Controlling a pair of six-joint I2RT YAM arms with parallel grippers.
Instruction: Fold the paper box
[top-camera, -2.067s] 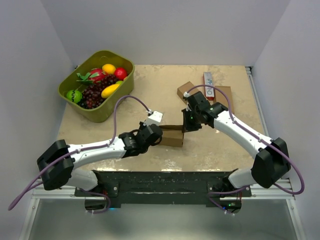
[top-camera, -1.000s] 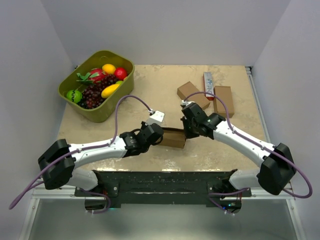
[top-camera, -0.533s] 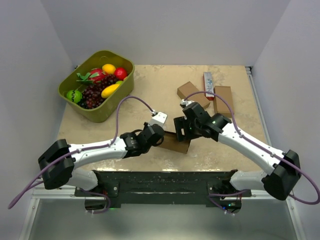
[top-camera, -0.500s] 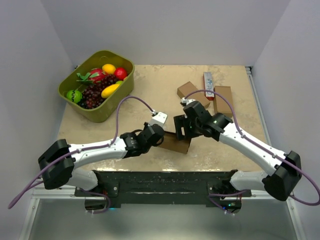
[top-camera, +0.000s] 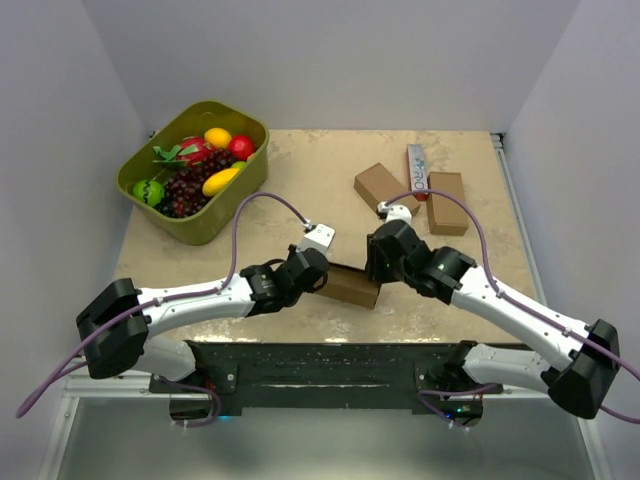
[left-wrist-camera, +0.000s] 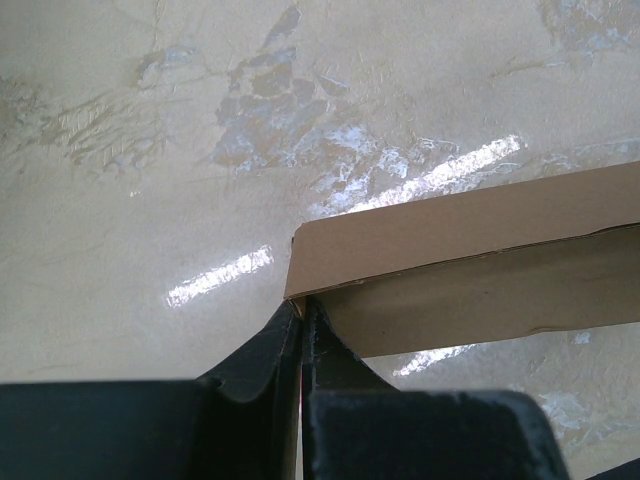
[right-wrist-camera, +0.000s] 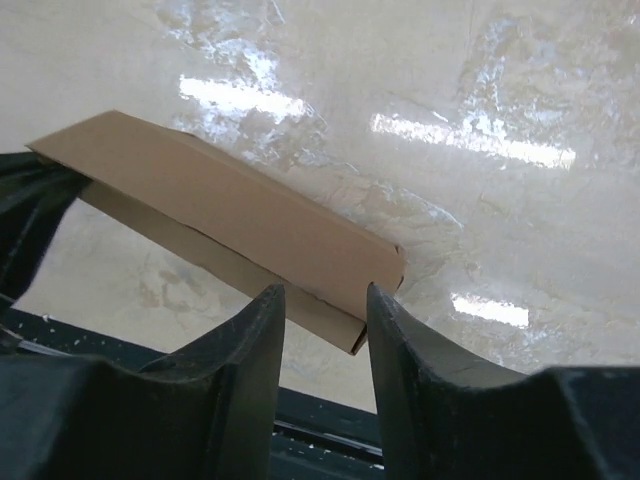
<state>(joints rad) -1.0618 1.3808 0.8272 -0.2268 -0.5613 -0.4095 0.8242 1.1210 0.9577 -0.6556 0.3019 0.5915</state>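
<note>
- The paper box (top-camera: 350, 286) is held above the desk (top-camera: 300, 190) near its front edge, between the 2 arms.
- The left end effector (left-wrist-camera: 301, 318) is clenched on the box's left corner, its 2 fingers pressed together on a thin cardboard edge.
- The right end effector (right-wrist-camera: 325, 297) straddles the opposite end. Its 2 fingers stand apart with the box's right corner in the gap between them. Whether the pads press the cardboard, I cannot tell.
- Compared with the top view 0.5 s ago, the right end effector was spread wider and sat over the box's rear edge. It has since narrowed and shifted to the right end. The right arm's elbow now sits farther right and closer to the front.
- The left end effector keeps the same pinch at the same corner.
- Compared with 2.1 s ago, the box was square to the desk's front edge. It has since turned a little and moved slightly toward the front.
- The box's long axis runs left to right across the desk, with the right end angled somewhat nearer the arm bases.
- In both wrist views 1 lit long face sits above 1 shaded face.
</note>
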